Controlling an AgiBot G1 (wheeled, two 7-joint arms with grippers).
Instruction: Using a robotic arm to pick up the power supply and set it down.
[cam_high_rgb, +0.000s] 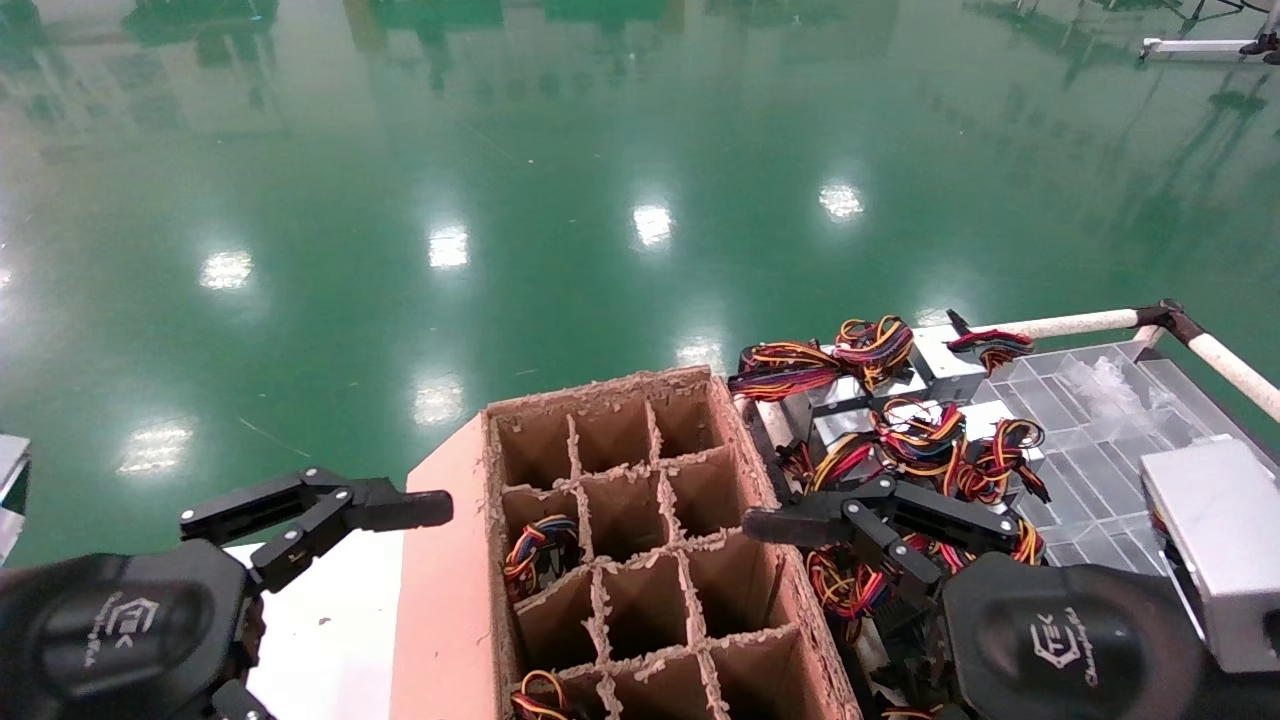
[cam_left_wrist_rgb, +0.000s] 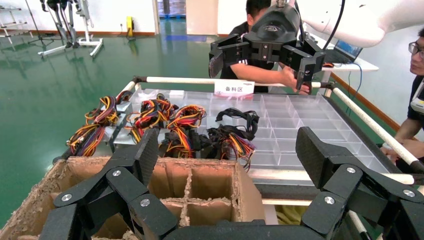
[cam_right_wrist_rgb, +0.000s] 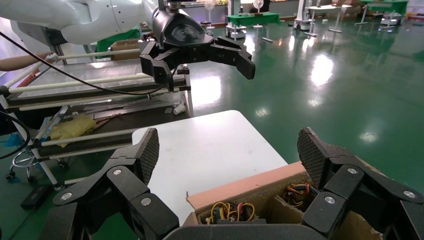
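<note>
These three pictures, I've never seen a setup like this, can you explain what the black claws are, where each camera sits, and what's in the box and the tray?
The black claws are a two-armed robot's grippers. The top picture looks down from its head: the left gripper hovers over a white table, the right gripper over the edge of a cardboard box. The other two pictures come from cameras on each wrist, so each shows its own claws close up and the other arm farther off. Both grippers are open and hold nothing. The box is split into cells; a few hold wire bundles. Beside it, a clear tray carries a pile of power supplies, small silver boxes trailing coloured wires. People are behind the tray.
</note>
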